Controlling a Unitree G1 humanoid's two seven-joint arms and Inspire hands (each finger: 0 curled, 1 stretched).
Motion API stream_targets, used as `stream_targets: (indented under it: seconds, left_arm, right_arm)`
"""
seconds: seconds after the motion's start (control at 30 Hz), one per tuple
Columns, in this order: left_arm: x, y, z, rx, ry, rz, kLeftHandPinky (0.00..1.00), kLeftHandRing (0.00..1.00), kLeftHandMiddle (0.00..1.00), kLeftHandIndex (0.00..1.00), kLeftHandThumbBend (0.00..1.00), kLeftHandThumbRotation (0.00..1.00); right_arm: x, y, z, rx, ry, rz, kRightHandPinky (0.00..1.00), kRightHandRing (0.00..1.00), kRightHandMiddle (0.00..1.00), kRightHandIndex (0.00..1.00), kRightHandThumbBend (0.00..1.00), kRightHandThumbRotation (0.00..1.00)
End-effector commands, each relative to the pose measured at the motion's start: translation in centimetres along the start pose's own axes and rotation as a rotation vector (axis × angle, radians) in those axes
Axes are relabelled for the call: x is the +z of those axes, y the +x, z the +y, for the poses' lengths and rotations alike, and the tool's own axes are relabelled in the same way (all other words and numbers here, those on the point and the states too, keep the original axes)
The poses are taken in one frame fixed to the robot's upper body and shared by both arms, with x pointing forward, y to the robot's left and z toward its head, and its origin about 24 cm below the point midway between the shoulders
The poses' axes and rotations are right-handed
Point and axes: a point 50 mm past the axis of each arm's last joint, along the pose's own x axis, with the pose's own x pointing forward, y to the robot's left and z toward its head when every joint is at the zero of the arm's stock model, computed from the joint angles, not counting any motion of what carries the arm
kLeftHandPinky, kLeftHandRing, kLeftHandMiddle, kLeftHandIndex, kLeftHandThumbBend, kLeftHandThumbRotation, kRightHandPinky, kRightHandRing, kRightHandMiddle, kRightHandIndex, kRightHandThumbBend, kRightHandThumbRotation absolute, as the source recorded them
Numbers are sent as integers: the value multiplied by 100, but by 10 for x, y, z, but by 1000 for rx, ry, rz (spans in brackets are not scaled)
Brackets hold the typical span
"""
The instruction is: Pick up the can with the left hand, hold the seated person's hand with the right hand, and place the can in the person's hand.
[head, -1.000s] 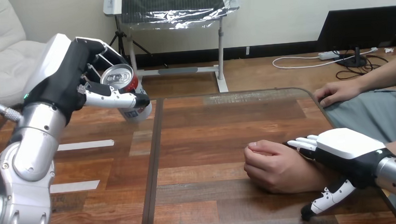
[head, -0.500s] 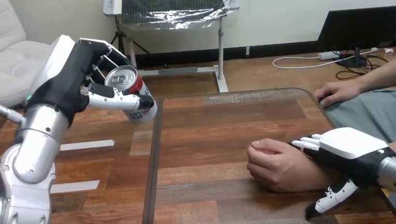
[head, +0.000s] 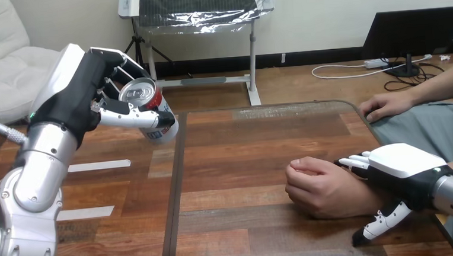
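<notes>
A silver and red can (head: 150,107) hangs in the air above the table's left edge, tilted with its top towards me. My left hand (head: 78,94) is shut on it, thumb across its front and fingers behind. On the table at the lower right the person's hand (head: 317,189) rests as a loose fist. My right hand (head: 400,166) lies over that wrist with its fingers straight; its thumb points down at the table, apart from the wrist.
The wooden table (head: 243,145) stretches between my two hands. The person's other hand (head: 388,104) rests on their knee, just beyond the table's far right corner. Left of the table there is another wooden tabletop below the can.
My left hand has carried the can a little to the right. The person's fist and my right hand have slid slightly right together.
</notes>
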Motion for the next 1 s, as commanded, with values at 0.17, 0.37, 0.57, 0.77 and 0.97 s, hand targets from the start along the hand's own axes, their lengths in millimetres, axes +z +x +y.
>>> stream_targets:
  seconds: [0.17,0.37,0.57,0.77,0.97]
  left_arm:
    - [14,1,17,60,10,-69,26,34,41,44,64,0]
    - [13,1,17,60,11,-65,26,34,41,44,64,0]
    - [13,1,17,60,11,-63,26,35,41,44,64,0]
    - [12,0,18,58,7,-59,27,35,42,45,63,0]
    - [12,0,18,58,5,-61,27,36,42,45,63,0]
  right_arm:
    - [-29,-8,-3,42,-19,154,100,96,95,95,100,48]
    - [-31,-8,-4,34,-13,175,100,96,95,94,100,47]
    - [-34,-8,-6,21,-18,186,100,96,95,95,100,47]
    - [-36,-9,-8,9,-24,199,100,97,96,96,100,46]
    - [-38,-9,-10,-9,-19,203,100,98,97,97,100,45]
